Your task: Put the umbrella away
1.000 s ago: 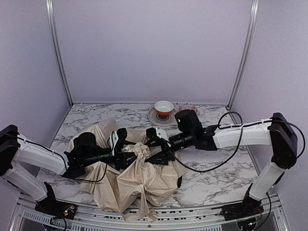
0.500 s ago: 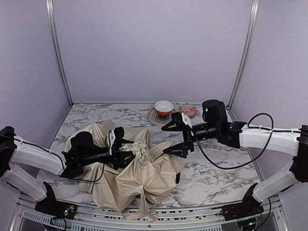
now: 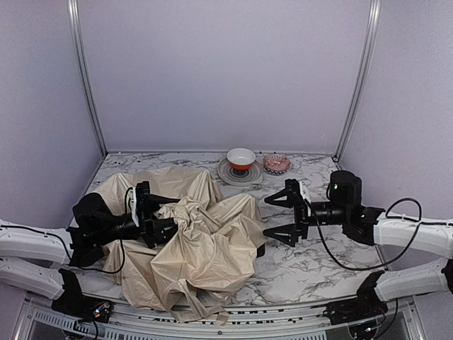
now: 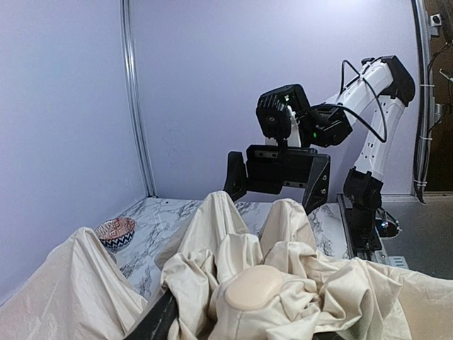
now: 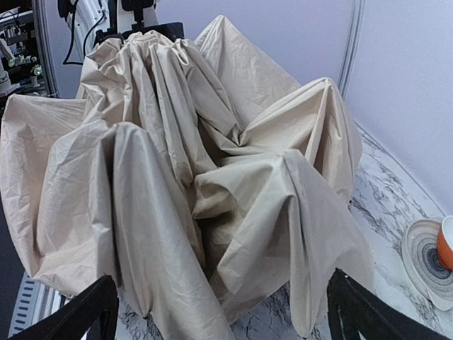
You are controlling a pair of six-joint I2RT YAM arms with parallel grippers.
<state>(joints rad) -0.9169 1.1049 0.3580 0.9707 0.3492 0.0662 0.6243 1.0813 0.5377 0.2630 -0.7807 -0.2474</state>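
1. Umbrella (image 3: 198, 241): a loose heap of crumpled cream fabric covering the left half and middle of the worktop (image 3: 318, 262). Its near hem spills over the near edge.
2. Left gripper (image 3: 164, 218): high over the left side, pointing right, clamped on a bunched ridge of umbrella fabric. In the left wrist view, cloth fills the gap, with one dark finger (image 4: 159, 322) showing under the folds.
3. Right gripper (image 3: 274, 217): right of centre, pointing left at the umbrella. Its fingers are spread wide with nothing between them. It sits just beside the fabric's right edge, apart from it.
4. Right wrist view: tall fabric folds stand ahead, and both fingertips are clear of the cloth.
5. Plate (image 3: 230, 173): grey, at the middle of the far edge, just beside the umbrella's far-right fold. A red-and-white bowl (image 3: 241, 157) sits on it.
6. Patterned dish (image 3: 276, 163): small, just right of the plate, at the far edge.
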